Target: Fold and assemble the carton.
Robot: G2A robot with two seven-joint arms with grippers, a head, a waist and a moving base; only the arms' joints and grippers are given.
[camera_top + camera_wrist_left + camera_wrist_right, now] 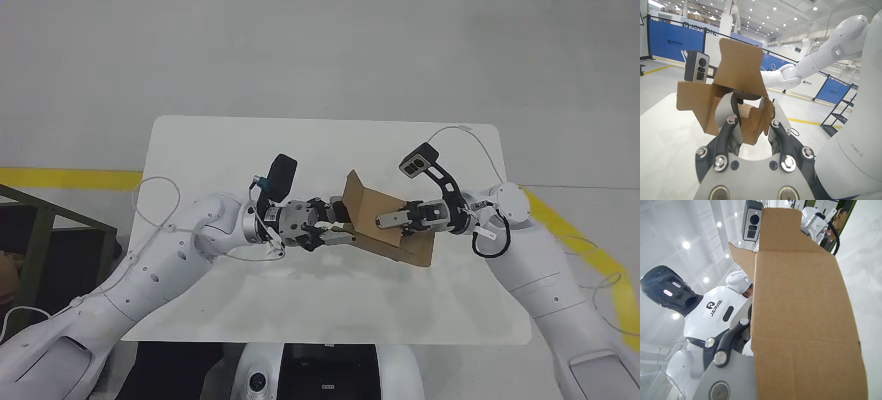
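The half-folded carton (418, 247) sits centre-frame in the top view, over the table (200, 150), between both arms. The left gripper (335, 233) is partly open, its fingers (725, 108) straddling the carton's near end. The right gripper (385, 221) lies against a panel; it is shut.

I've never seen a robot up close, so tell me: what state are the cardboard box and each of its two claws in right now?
carton, half assembled: walls folded up, flaps standing open, between the two grippers.
left gripper, partly open, its fingers straddling a folded end of the carton.
right gripper, against a carton wall panel at the opposite end; shut.
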